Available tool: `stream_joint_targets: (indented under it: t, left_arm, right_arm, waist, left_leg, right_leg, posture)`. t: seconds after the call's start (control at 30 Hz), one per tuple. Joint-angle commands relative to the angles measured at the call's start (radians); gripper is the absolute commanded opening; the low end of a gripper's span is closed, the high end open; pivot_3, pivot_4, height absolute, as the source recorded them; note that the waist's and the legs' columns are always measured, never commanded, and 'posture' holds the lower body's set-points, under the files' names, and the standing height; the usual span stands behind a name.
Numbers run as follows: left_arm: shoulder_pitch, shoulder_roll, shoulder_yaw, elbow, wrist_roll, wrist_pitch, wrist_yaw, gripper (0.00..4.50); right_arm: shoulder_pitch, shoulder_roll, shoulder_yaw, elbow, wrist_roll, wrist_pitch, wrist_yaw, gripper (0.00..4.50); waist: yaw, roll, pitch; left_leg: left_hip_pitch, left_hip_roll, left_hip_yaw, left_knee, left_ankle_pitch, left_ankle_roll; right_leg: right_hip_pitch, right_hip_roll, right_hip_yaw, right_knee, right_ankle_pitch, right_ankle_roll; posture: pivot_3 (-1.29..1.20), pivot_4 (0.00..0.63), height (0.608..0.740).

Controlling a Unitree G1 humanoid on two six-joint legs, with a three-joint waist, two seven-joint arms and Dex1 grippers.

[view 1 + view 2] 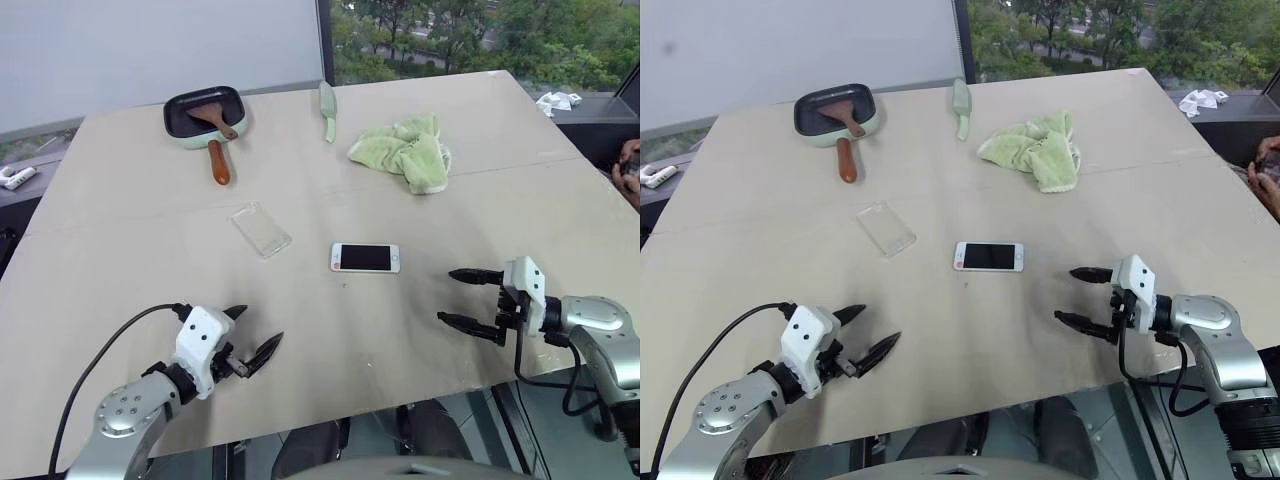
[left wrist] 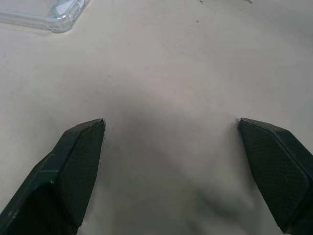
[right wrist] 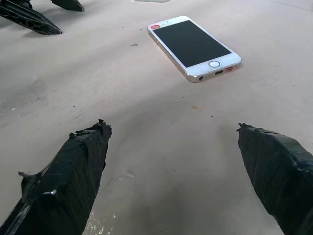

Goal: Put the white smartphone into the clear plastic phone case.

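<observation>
Our left pincer [image 1: 250, 345] and right pincer [image 1: 462, 298] both stand wide apart, holding nothing. The white smartphone [image 1: 365, 258] lies flat mid-counter [image 1: 500, 150], screen up. The clear plastic phone case [image 1: 260, 229] lies at its ten o'clock, near but apart, so we can reach each.

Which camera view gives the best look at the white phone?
The right wrist view: the white phone lies close, screen up, with its home button and end ports visible. Both eye views show it whole but small, on the table near the clear case.
</observation>
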State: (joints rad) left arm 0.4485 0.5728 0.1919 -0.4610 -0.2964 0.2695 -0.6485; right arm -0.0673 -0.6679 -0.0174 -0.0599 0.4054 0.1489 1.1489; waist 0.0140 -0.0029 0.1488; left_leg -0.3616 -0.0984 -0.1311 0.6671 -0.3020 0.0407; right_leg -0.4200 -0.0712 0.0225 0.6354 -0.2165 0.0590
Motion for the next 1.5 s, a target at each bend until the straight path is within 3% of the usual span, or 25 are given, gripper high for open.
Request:
stream_joint_targets:
  t: [0.03, 0.67, 0.9, 1.03, 1.17, 1.37, 1.5]
  left_arm:
    - [0.019, 0.008, 0.017, -0.004, 0.005, -0.02, -0.012, 4.48]
    - [0.006, 0.016, 0.024, 0.028, 0.005, -0.065, -0.043, 4.48]
    - [-0.175, 0.082, 0.068, 0.155, -0.055, -0.11, -0.145, 4.48]
    - [-0.412, 0.209, 0.018, 0.416, 0.002, -0.203, -0.288, 4.48]
    - [-0.704, 0.269, -0.073, 0.727, 0.064, -0.33, -0.441, 4.48]
    - [-1.138, 0.27, -0.241, 1.284, 0.231, -0.564, -0.642, 4.48]
    - [-1.292, 0.231, -0.343, 1.544, 0.357, -0.677, -0.674, 4.48]
  right_arm:
    - [-0.007, -0.005, -0.006, -0.032, 0.008, -0.004, 0.004, 4.5]
    - [0.002, 0.007, -0.002, -0.069, 0.013, 0.009, -0.012, 4.5]
    - [-0.019, 0.053, -0.028, -0.148, 0.106, 0.091, -0.06, 4.5]
    - [-0.079, 0.111, -0.025, -0.179, 0.147, 0.129, -0.123, 4.5]
    - [-0.115, 0.141, -0.019, -0.202, 0.144, 0.146, -0.174, 4.5]
    - [-0.091, 0.148, -0.027, -0.251, 0.139, 0.145, -0.222, 4.5]
    - [-0.067, 0.145, -0.028, -0.269, 0.128, 0.134, -0.241, 4.5]
  waist:
    - [0.0, 0.0, 0.0]
    - [0.0, 0.0, 0.0]
    - [0.002, 0.0, 0.0]
    - [0.0, 0.0, 0.0]
    - [0.004, -0.001, 0.0]
    - [-0.003, -0.002, 0.0]
    - [-0.014, -0.003, 0.0]
  left_leg:
    - [0.0, 0.0, 0.0, 0.0, 0.0, 0.0]
    - [0.0, 0.0, 0.0, 0.0, 0.0, 0.0]
    - [0.0, 0.0, -0.001, 0.0, 0.0, 0.0]
    - [0.0, 0.0, -0.001, 0.0, 0.0, 0.0]
    - [-0.001, -0.002, -0.003, 0.001, 0.0, 0.0]
    - [-0.007, -0.003, -0.002, 0.001, 0.0, 0.0]
    - [-0.011, -0.003, 0.0, 0.003, 0.001, 0.0]
  right_leg:
    - [0.0, 0.0, 0.0, 0.0, 0.0, 0.0]
    - [0.0, 0.0, 0.0, 0.0, 0.0, 0.0]
    - [0.0, 0.0, -0.002, 0.001, 0.0, 0.0]
    - [0.0, 0.0, -0.004, 0.001, 0.0, 0.0]
    - [-0.001, -0.001, -0.007, 0.002, 0.0, 0.0]
    - [-0.006, 0.0, -0.01, 0.0, 0.0, 0.0]
    - [-0.012, -0.001, -0.01, 0.005, 0.0, 0.0]
  posture:
    - [0.0, 0.15, 0.74]
    - [0.0, 0.15, 0.74]
    - [0.0, 0.15, 0.74]
    - [0.0, 0.15, 0.74]
    - [0.0, 0.15, 0.74]
    - [0.0, 0.15, 0.74]
    - [0.0, 0.15, 0.74]
